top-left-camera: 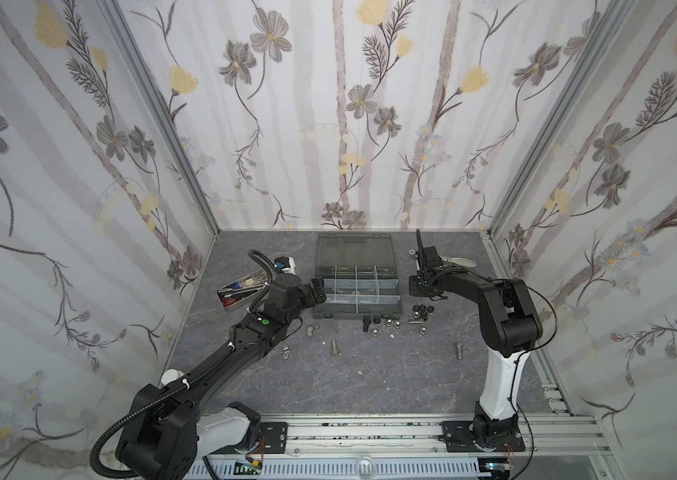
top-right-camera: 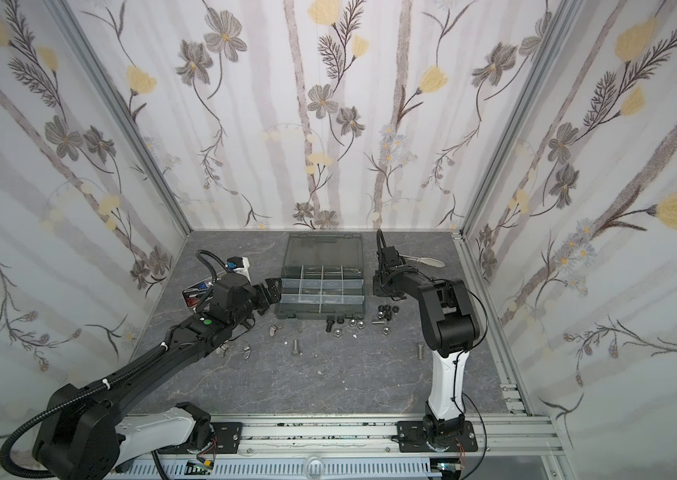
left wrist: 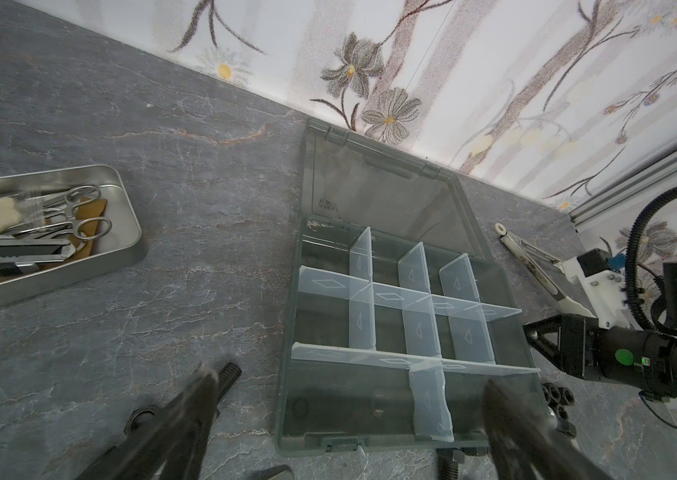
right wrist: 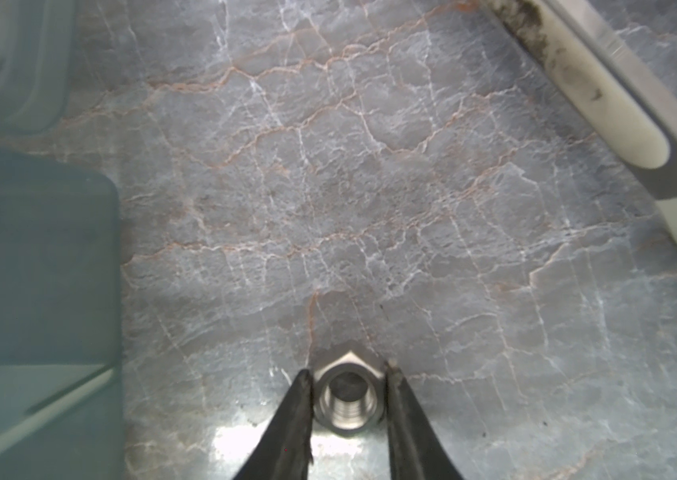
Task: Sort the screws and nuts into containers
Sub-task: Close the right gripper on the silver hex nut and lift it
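We judge the sorting barely begun: the compartments (left wrist: 386, 328) of the organizer box (top-left-camera: 356, 314) look empty as far as we can see, while the screws (top-left-camera: 334, 347) and nuts (top-left-camera: 422, 309) lie scattered on the bench (top-left-camera: 370, 374) in front of it. Our right fingers (right wrist: 291, 424) are pinched on one silver nut (right wrist: 347, 399) sitting on the bench just beside the box. Our left fingers (left wrist: 187, 415) stand wide apart by the box's other side, holding nothing.

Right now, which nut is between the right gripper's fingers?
The silver hex nut lying flat beside the organizer box, clamped by the right gripper; the black nuts lie untouched.
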Robot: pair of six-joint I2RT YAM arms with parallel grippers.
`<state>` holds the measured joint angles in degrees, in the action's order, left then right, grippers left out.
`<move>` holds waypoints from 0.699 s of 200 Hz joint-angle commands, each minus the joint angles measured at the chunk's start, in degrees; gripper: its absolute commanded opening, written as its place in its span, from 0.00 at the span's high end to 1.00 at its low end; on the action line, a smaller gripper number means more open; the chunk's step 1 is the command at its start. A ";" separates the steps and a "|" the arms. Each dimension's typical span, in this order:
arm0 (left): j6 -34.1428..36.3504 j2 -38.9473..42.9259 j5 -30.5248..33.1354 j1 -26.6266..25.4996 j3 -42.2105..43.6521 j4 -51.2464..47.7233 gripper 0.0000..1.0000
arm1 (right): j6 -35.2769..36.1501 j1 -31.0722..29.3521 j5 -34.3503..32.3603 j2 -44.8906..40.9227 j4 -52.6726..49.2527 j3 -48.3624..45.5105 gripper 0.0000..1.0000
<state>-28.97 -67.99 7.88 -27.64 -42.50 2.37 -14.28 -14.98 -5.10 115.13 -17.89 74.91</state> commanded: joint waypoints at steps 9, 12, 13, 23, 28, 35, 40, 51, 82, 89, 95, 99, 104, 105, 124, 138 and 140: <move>-0.69 1.05 -0.06 0.08 0.33 1.52 0.00 | 0.05 -0.13 -1.18 0.18 -0.65 0.49 0.76; -0.73 1.22 -0.13 0.12 0.39 1.42 0.00 | 0.05 -0.13 -1.22 0.16 -0.73 0.46 0.77; -0.73 1.29 -0.14 0.08 0.35 1.37 0.00 | 0.05 -0.13 -1.22 0.17 -0.74 0.48 0.77; -0.49 1.92 -0.15 0.02 0.42 0.94 0.00 | 0.13 -0.21 -1.31 0.15 -0.92 0.46 0.80; -0.55 2.33 -0.10 -0.11 0.43 0.73 0.00 | 0.13 -0.16 -1.32 0.18 -1.00 0.48 0.82; -0.51 2.85 0.06 0.02 0.49 0.29 0.00 | 0.10 -0.24 -1.29 0.05 -1.14 0.45 0.84; -0.54 3.30 0.18 -0.05 0.57 0.11 0.00 | 0.11 -0.31 -1.36 0.01 -1.22 0.44 0.85; -0.48 4.35 0.21 0.03 0.88 -0.25 0.00 | 0.07 -0.48 -1.48 -0.36 -1.42 0.41 0.87; -0.63 7.08 0.29 -0.05 1.87 -1.57 0.00 | -0.03 -1.10 -2.01 -2.63 -2.21 0.49 0.89; -0.58 7.68 0.21 -0.05 1.94 -2.02 0.00 | -0.04 -1.31 -2.18 -3.12 -2.47 0.47 0.89; -0.58 8.14 0.21 -0.05 1.94 -2.42 0.00 | -0.04 -1.43 -2.32 -3.77 -2.71 0.50 0.89; -0.58 8.49 0.21 -0.06 2.06 -2.66 0.00 | -0.04 -1.53 -2.43 -4.06 -2.95 0.48 0.89; -0.60 8.92 0.06 -0.05 2.08 -2.95 0.00 | -0.04 -1.65 -2.60 -4.52 -3.22 0.42 0.89; -0.58 9.01 0.04 -0.05 2.12 -3.01 0.00 | -0.04 -1.68 -2.57 -4.63 -3.25 0.46 0.89; -0.47 10.50 -0.21 -0.05 2.25 -4.26 0.00 | -0.11 -2.32 -2.67 -6.52 -4.11 0.19 0.90; -0.49 11.56 -0.43 -0.05 2.29 -5.35 0.00 | -0.18 -2.93 -2.63 -8.30 -4.50 -0.37 0.90; -0.48 11.74 -0.48 -0.05 2.26 -5.51 0.00 | -0.21 -3.07 -2.63 -8.60 -4.52 -0.45 0.90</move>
<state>-28.95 -57.82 7.68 -27.70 -40.32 -1.32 -14.35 -17.23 -6.57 109.36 -20.88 75.05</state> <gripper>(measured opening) 0.998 0.187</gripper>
